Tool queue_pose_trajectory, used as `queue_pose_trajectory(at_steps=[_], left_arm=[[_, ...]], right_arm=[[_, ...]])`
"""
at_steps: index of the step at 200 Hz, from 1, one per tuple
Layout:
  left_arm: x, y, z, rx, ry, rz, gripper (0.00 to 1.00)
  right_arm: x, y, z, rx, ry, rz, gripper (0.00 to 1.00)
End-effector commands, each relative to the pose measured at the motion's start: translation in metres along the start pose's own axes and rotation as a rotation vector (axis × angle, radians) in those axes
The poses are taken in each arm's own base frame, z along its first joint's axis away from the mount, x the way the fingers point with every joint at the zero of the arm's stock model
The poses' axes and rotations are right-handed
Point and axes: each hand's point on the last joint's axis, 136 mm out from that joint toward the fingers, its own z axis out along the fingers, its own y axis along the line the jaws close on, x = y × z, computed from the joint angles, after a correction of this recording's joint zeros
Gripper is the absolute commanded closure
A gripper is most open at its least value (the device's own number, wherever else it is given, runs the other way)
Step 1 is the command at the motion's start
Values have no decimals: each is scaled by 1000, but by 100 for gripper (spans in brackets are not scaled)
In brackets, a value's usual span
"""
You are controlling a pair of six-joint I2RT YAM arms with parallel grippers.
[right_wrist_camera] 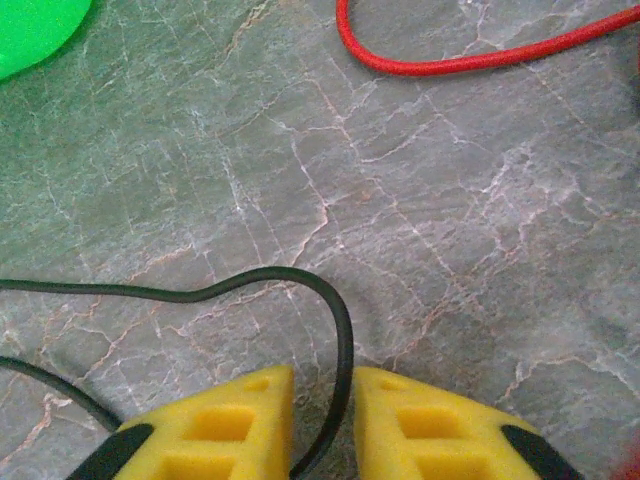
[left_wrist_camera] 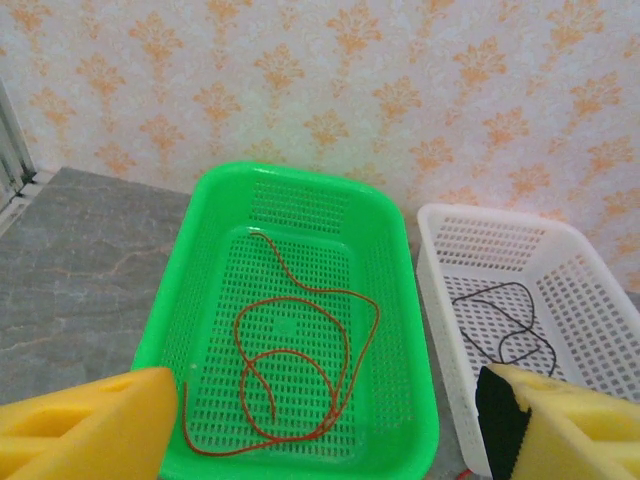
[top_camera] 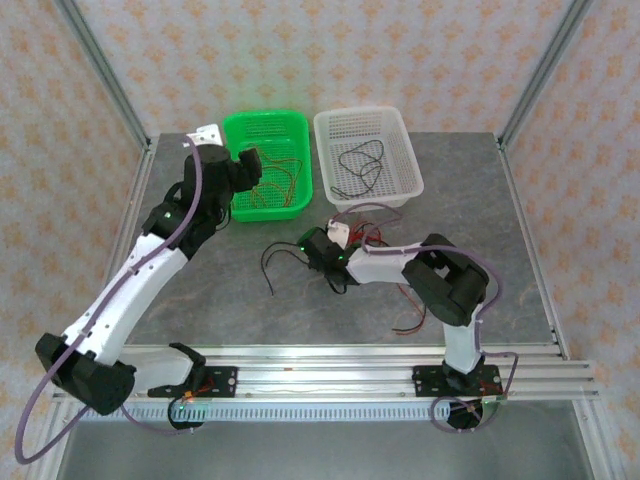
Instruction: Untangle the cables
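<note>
The right gripper [right_wrist_camera: 322, 385] has its jaws nearly closed either side of a black cable [right_wrist_camera: 250, 275] on the table [right_wrist_camera: 450, 250]; whether they pinch it, you cannot tell. The left gripper [left_wrist_camera: 325, 385] gapes wide and empty at the green basket [left_wrist_camera: 300, 175], 11 o'clock, with one red cable [left_wrist_camera: 340, 350] inside. Both look light, limp and springy (likely slippery): grip a free stretch, away from crossings.

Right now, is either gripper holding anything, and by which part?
Left gripper: nothing. A black cable runs, beside a bend, between the jaws of the right gripper; a firm hold cannot be told.
</note>
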Motion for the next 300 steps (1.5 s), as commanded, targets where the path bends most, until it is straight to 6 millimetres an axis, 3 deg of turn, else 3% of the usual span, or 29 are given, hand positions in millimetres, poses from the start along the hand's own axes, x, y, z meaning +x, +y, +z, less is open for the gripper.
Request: queue_pose_trajectory(at_steps=[1, 42, 60, 110, 159, 243, 300], left_arm=[[13, -2, -8, 53, 19, -31, 19], [20, 8, -25, 64, 10, -54, 19], [19, 12, -31, 58, 6, -56, 19], [20, 21, -42, 51, -5, -69, 19], [17, 26, -50, 47, -32, -75, 19], [19, 25, -50, 57, -27, -65, 19], [20, 23, -55, 80, -14, -74, 19]], right_arm=[[3, 12, 21, -44, 7, 8, 85], [-1, 15, 18, -48, -6, -6, 100], [-6, 20, 12, -66, -15, -12, 100], [-29, 47, -36, -158, -75, -94, 100], [-41, 56, -90, -294, -146, -296, 100], [-49, 57, -127, -322, -254, -843, 100], [-82, 53, -158, -252, -444, -989, 100]])
